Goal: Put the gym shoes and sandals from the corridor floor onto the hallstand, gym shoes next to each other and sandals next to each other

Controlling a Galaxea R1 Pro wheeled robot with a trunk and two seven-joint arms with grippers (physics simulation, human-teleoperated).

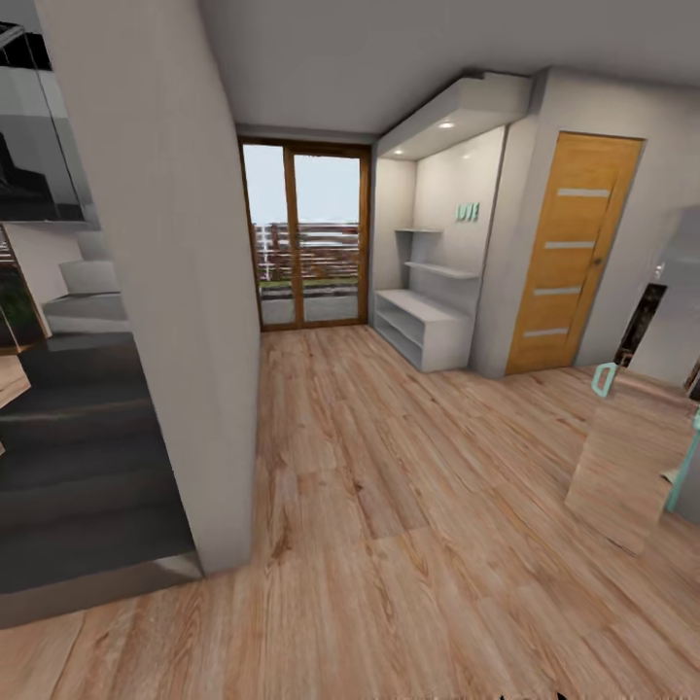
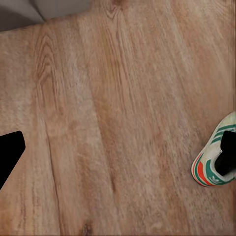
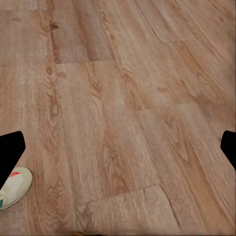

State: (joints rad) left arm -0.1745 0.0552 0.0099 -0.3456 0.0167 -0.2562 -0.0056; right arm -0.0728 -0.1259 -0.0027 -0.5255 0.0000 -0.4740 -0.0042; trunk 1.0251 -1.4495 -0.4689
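Wood-plank corridor floor [image 1: 389, 506], off-white green-striped gym shoe [image 2: 214, 162] lying there, both jaws spread apart.

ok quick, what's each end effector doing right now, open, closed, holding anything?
Left end effector: open, holding nothing; a gym shoe lies on the floor by one finger.
Right end effector: open, holding nothing.

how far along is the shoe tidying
Nothing looks done: the shoe rack down the corridor shows bare shelves. Nothing is in hand; both grippers hang open over the floor. One gym shoe lies on the planks by the left gripper. All four placements remain.
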